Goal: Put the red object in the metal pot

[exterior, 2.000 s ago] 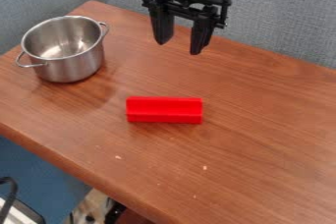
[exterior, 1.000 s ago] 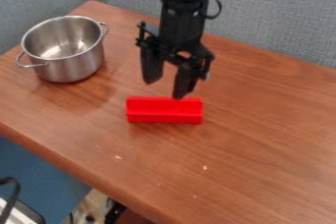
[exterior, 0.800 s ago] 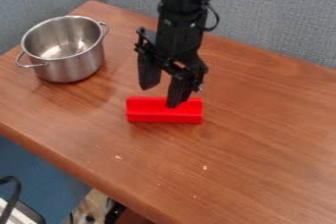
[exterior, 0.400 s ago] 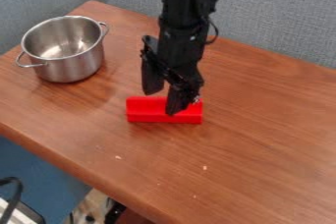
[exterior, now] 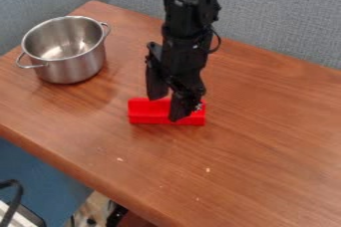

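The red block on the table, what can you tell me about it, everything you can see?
The red object is a bright red, smooth, elongated rectangular block, looking like painted wood or plastic. It lies flat on its long side on the brown wooden table, near the middle, apart from the metal pot at the far left. The black gripper stands straight over its right half, jaws open, fingers down on either side and hiding part of it. Whether the fingers touch it cannot be told.
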{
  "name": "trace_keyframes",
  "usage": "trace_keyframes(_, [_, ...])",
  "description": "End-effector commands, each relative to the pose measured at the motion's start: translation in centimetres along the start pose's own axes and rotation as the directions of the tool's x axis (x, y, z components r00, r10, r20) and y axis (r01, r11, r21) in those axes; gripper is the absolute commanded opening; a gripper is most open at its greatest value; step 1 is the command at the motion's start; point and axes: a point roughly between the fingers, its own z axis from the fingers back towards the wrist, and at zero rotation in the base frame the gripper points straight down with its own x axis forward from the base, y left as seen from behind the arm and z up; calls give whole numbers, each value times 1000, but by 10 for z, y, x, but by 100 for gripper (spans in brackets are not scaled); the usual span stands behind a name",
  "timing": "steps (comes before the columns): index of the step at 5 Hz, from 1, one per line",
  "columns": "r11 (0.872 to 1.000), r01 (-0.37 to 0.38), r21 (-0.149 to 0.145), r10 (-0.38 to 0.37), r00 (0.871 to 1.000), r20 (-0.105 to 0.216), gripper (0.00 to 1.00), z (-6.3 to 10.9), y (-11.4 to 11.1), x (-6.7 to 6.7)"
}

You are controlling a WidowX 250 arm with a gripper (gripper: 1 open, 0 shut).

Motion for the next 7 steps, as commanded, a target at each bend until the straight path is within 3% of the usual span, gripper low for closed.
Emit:
trace_keyframes(1, [1000,20,21,-20,1000,12,100,3,-1,2])
trace_keyframes(7, [999,33,21,-33,999,16,100,-3,-4,3])
